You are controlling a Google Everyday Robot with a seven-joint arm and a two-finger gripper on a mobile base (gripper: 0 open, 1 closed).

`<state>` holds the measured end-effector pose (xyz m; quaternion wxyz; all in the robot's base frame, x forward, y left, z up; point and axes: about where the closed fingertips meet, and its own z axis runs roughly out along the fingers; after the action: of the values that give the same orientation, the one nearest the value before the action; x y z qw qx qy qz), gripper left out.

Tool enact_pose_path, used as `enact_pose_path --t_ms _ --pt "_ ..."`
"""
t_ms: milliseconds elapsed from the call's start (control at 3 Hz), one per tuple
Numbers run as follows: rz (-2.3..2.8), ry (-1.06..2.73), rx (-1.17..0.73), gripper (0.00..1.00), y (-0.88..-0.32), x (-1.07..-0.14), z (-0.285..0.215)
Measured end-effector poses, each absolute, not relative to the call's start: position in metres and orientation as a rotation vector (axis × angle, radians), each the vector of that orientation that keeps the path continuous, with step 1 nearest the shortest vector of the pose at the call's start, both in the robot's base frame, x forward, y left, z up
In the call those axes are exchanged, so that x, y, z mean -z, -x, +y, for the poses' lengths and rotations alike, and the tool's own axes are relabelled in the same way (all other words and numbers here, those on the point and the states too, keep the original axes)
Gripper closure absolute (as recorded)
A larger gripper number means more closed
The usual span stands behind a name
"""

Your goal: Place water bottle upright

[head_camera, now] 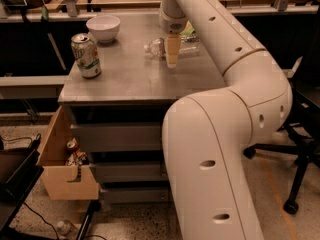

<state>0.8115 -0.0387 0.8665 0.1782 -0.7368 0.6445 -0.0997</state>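
Presently my pincer [172, 62] hangs tip-down over the grey metal bench [130, 81], towards its far right part, at the end of my white arm [235, 59]. I cannot tell whether it is spread or pressed together. The small clear plastic water bottle [156, 47] lies on its side on the bench just behind the pincer, which hides its middle; whether the two touch I cannot tell. A green crinkly snack bag [188, 30] shows just beyond the bottle. The green-and-white soda can [86, 55] stands upright near the left edge, well apart, with a white bowl [103, 27] behind it. Below left, a cardboard box stands open.
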Motion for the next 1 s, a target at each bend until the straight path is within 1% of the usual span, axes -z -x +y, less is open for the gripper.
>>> enact_pose_path --t_ms 333,667,1000 --pt "1.844 2.126 0.295 0.00 -0.8105 -0.8560 -0.0475" --pt "1.860 2.129 0.306 0.17 -0.8108 -0.8535 -0.0564" --pt "1.857 2.129 0.307 0.41 -0.8132 -0.8499 -0.0545"
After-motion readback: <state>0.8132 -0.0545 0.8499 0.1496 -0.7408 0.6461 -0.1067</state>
